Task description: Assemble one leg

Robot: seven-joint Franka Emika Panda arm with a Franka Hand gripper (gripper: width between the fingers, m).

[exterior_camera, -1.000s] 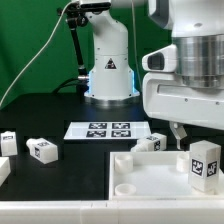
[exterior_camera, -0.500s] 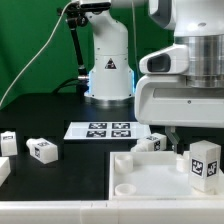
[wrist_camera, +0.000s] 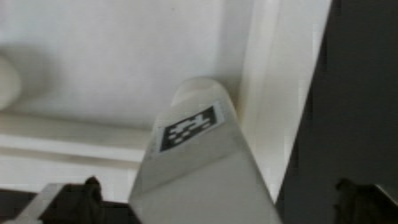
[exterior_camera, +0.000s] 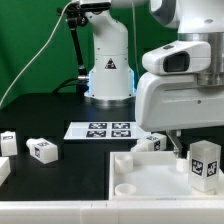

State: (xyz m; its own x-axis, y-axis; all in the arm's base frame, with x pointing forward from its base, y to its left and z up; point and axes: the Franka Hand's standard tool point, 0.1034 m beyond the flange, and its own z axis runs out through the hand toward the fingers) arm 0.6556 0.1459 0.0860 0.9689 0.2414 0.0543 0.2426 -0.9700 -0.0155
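Observation:
A leg (exterior_camera: 205,160), a white square block with a black-and-white tag, stands on the large white panel (exterior_camera: 150,180) at the exterior view's right. My gripper (exterior_camera: 185,150) hangs just above and beside it. In the wrist view the leg (wrist_camera: 192,130) runs down between my two dark fingertips (wrist_camera: 71,200), with a gap on each side. The gripper (wrist_camera: 217,205) is open and holds nothing. The panel's white floor (wrist_camera: 107,60) and raised rim lie behind the leg.
More tagged legs lie on the black table: one (exterior_camera: 150,143) behind the panel and others at the exterior view's left (exterior_camera: 42,150), (exterior_camera: 8,140). The marker board (exterior_camera: 108,129) lies in front of the robot base (exterior_camera: 108,75).
The gripper has turned in place over the panel. The legs and the panel have not moved.

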